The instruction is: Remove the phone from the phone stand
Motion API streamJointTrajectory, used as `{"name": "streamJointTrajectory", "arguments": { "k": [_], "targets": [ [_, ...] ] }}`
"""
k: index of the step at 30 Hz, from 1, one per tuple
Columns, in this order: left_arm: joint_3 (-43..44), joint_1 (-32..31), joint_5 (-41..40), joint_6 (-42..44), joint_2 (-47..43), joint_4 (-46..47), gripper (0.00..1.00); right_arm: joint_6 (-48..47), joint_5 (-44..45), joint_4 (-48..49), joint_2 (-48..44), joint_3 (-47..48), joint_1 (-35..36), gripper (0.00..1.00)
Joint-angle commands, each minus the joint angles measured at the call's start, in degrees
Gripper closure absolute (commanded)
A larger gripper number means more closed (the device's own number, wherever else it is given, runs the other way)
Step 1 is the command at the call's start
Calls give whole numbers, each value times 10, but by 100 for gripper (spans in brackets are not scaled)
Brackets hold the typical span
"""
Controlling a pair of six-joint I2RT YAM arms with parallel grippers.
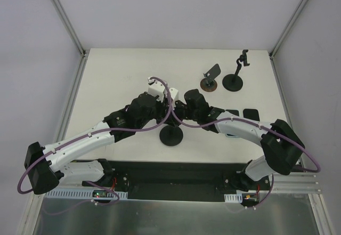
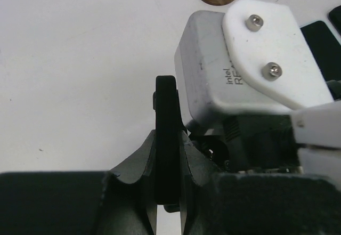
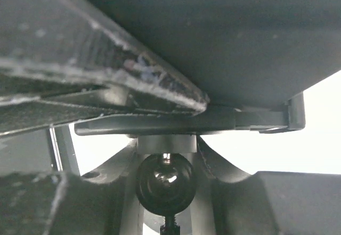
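Both arms meet mid-worktop (image 1: 122,75) over the phone stand (image 1: 171,136), whose round black base sits just in front of them.

Left end effector (image 2: 168,139): pressed together on a thin black slab standing edge-on between the pads. I read that slab as the phone (image 2: 165,102). Its long axis runs straight up and away from the fingers, and its rounded top edge clears them.

Right end effector (image 3: 166,157): narrowed around the stand's ball joint (image 3: 165,184), one finger on each side. I can't tell whether the pads are actually biting yet. The cradle plate (image 3: 160,124) sits directly above the ball, and its hooked lip (image 3: 295,112) is at the right.

So the phone is still on the stand, already in the left's pinch, with the right below it on the neck. The left is the arm on the task's thing.

My read is that the move turns on that lip. The phone has to travel along its own plane, away from the hook, while the right braces the stand. If the right isn't seated, the stand will likely come along.

Readable text: "intel REA…" on the white wrist camera housing (image 2: 208,70), with the rest covered by its bracket. No marking is visible on the phone.

Two more stands (image 1: 210,79) (image 1: 234,78) sit well apart at the far right and are not involved.
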Motion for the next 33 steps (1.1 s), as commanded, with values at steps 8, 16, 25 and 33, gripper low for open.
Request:
{"name": "streamJointTrajectory", "arguments": {
  "k": [8, 16, 25, 33],
  "targets": [
    [-7, -6, 1, -35, -65, 4, 56, -18, -16, 45, -27, -11, 5, 99],
    [-29, -6, -12, -43, -58, 5, 52, -17, -14, 51, -32, -17, 5, 99],
    [-78, -6, -41, -51, -69, 52, 59, -12, -16, 56, -28, -17, 4, 99],
    [-100, -6, -46, -36, -58, 102, 100, -12, -37, 64, -27, -19, 5, 99]
  ]
}}
